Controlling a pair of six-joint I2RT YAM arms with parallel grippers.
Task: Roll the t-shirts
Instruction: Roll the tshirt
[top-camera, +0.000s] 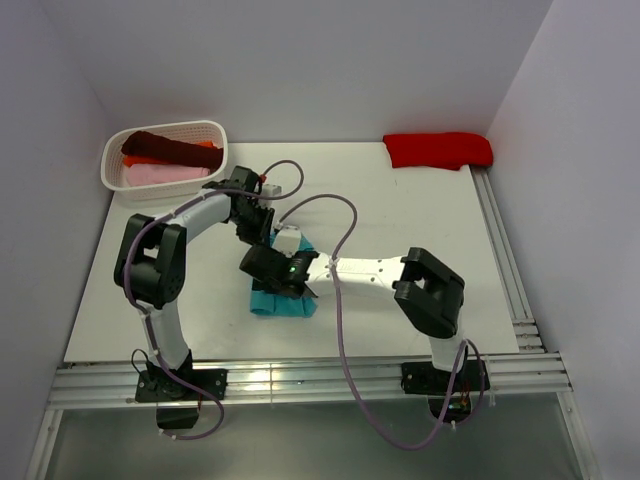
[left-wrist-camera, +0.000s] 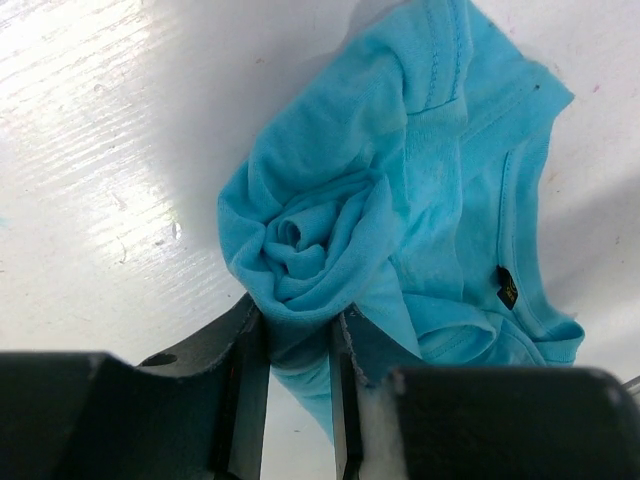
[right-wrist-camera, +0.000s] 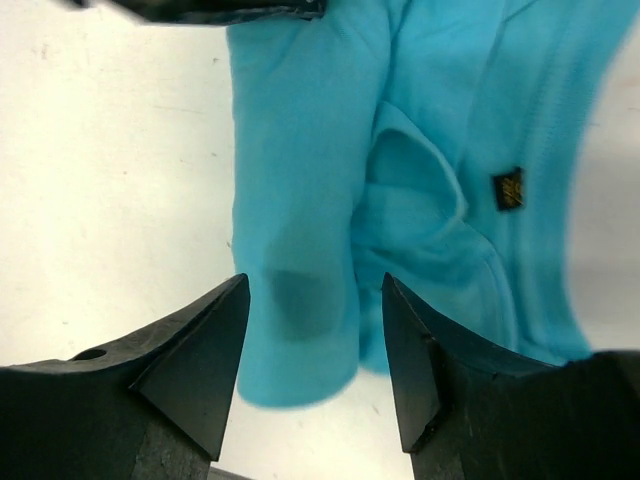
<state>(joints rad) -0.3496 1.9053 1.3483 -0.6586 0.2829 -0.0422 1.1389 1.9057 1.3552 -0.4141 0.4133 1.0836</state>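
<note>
Seen from above, most of the teal t-shirt (top-camera: 276, 304) is hidden under the two wrists. Only parts of it show on the table (top-camera: 420, 220), on either side of the right gripper (top-camera: 262, 270). The fingertips of the left gripper (top-camera: 260, 232) are lost behind that wrist. In the left wrist view the cloth nearest the camera is cut off behind the fingers (left-wrist-camera: 250, 390). In the right wrist view the shirt runs out of frame ahead of the jaws.

A small black label (left-wrist-camera: 508, 287) with gold marks sits inside the neckline, to the right of both pairs of jaws. Its writing is too small to read.

The left arm reaches forward and bends down at the wrist. Its jaws stand nearly together, pinching a fold of teal cloth just behind a spiral-rolled end. The right arm stretches low across the table to the left, jaws spread wide, with a folded band of the shirt lying between them. Whether they touch it I cannot tell.

Well beyond the left jaws a white basket (top-camera: 165, 130) holds a maroon t-shirt (top-camera: 165, 147), an orange t-shirt (top-camera: 206, 145) and a pink t-shirt (top-camera: 165, 175). A red t-shirt (top-camera: 438, 150) lies well beyond the right jaws.
</note>
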